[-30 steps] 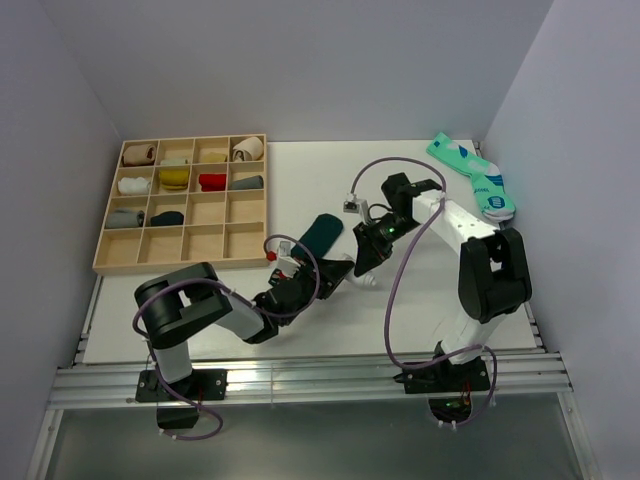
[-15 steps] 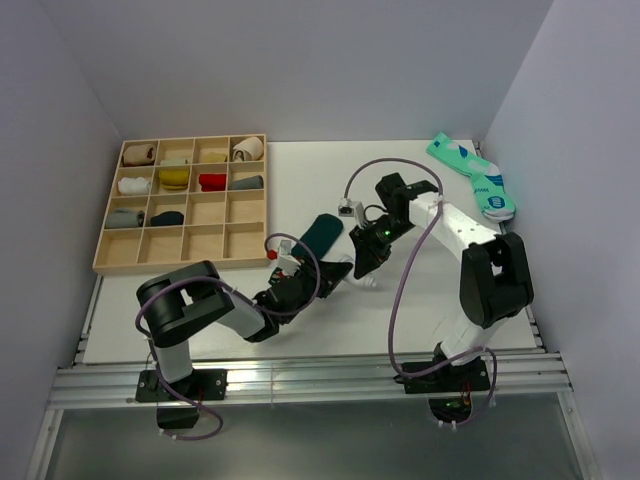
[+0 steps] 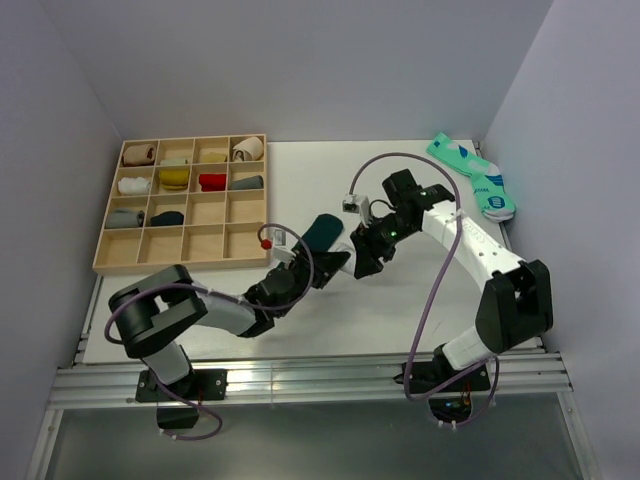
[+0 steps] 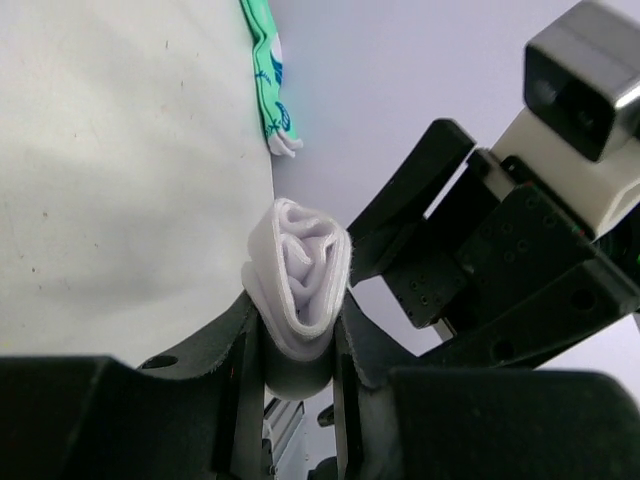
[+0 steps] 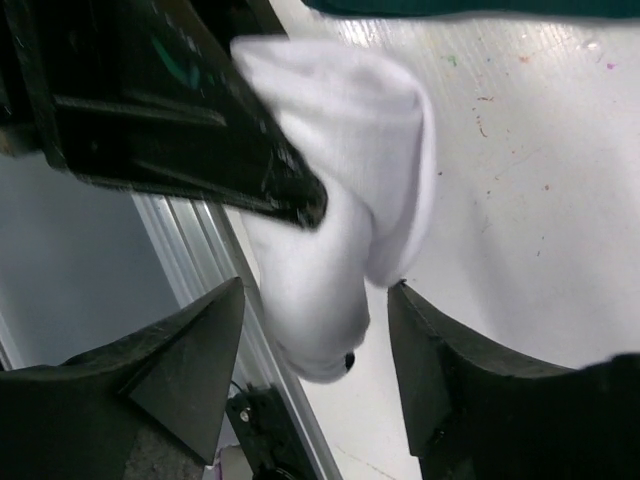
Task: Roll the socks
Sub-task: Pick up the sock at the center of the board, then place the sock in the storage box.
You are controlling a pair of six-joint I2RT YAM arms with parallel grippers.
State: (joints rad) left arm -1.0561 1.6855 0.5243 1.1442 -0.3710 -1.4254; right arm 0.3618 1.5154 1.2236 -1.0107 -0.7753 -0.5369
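mid-table, we find the left gripper (image 3: 337,262) clamped on the white sock (image 4: 303,268), which is wound into a tight roll. in the left wrist view the spiral end of that roll faces the camera, pinched on both sides between the dark fingers (image 4: 243,335).

the right gripper (image 3: 363,264) sits just beside it, nose to nose with the left one, and its jaws stand wide apart with nothing held. from the right wrist camera we see the white bundle jutting out from under the left gripper's black body and reaching down into the gap between the right gripper's spread fingers (image 5: 185,375). they flank it on either side, and we cannot tell whether either tip touches the cloth.

the dark green sock (image 3: 322,232) lies flat on the white table (image 3: 330,170) just beyond the two grippers, held by neither. its far end points toward the back wall and its near end is hidden behind the left gripper. we cannot make out whether it touches the white roll.

a wooden tray (image 3: 150,262) of square compartments sits at the far left of the table, with rolled socks in several cells of its rear rows. the mint-green pair (image 3: 478,180) lies in the far right corner, well apart from both arms.
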